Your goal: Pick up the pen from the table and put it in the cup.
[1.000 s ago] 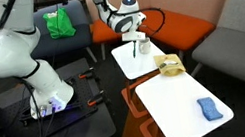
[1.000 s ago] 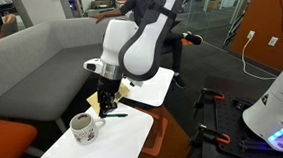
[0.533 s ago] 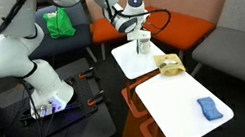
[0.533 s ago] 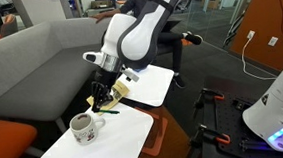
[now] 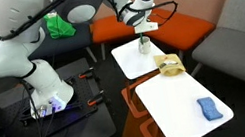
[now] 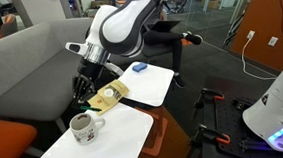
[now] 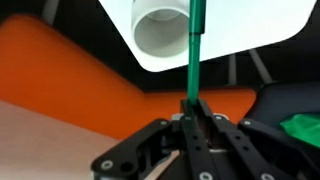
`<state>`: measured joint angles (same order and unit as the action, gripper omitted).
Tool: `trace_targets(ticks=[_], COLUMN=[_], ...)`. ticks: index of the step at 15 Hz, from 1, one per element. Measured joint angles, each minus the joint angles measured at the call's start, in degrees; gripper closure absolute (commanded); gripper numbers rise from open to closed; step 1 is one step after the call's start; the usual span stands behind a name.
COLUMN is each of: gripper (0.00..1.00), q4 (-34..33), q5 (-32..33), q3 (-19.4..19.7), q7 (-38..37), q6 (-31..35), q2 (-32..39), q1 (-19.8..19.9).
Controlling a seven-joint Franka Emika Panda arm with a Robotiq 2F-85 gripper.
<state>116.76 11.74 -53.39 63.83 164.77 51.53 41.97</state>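
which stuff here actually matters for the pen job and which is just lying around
For the job: pen, cup, hand gripping the pen.
Lying about: yellow bag, blue object, green cloth.

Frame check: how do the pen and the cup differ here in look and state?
The pen is thin and green; the cup is wide and white. The pen is clamped in the gripper, off the table; the cup stands upright on it, untouched. Shared: in the wrist view they overlap, the pen crossing the cup's rim.
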Motion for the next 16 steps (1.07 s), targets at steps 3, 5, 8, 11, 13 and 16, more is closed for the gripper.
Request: trace_targets(ticks=[3, 5, 8, 11, 13, 16], gripper=[0.97, 0.97, 0.97, 0.97, 0.97, 0.97], q4=[-4.2, -7.6, -12.9, -18.3, -21.7, -25.9], q5=[-0.2, -1.2, -3.1, -6.5, -8.7, -12.3], q3=[-0.9, -1.1, -1.2, -1.0, -0.1, 1.5], q7=[3.7, 7.1, 12.5, 17.3, 19.8, 22.6], q6=[-5.1, -8.1, -12.4, -16.6, -18.6, -20.7], q2=[2.4, 4.6, 8.0, 10.9, 12.7, 14.6], q1=[-0.7, -1.6, -3.9, -6.6, -8.2, -9.5])
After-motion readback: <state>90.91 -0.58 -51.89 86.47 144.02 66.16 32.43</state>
